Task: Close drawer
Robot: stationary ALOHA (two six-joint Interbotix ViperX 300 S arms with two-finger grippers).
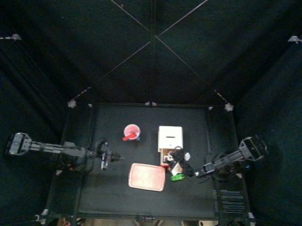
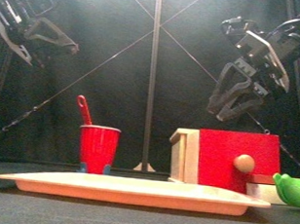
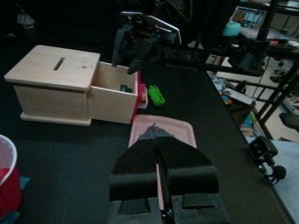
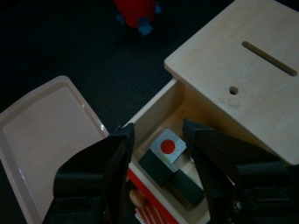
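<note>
The drawer stands pulled out of its pale wooden box, which has a slot in its top. It has a red front with a round wooden knob. Inside lie a red-and-white piece and a dark block. My right gripper hangs open just above the drawer's open section, holding nothing; the front view shows the right gripper well above the box. My left gripper rests shut at the table's left, pointing toward the box.
A flat pink tray lies in front of the box. A red cup with a spoon stands left of it. A green object sits at the drawer's right side, by the tray.
</note>
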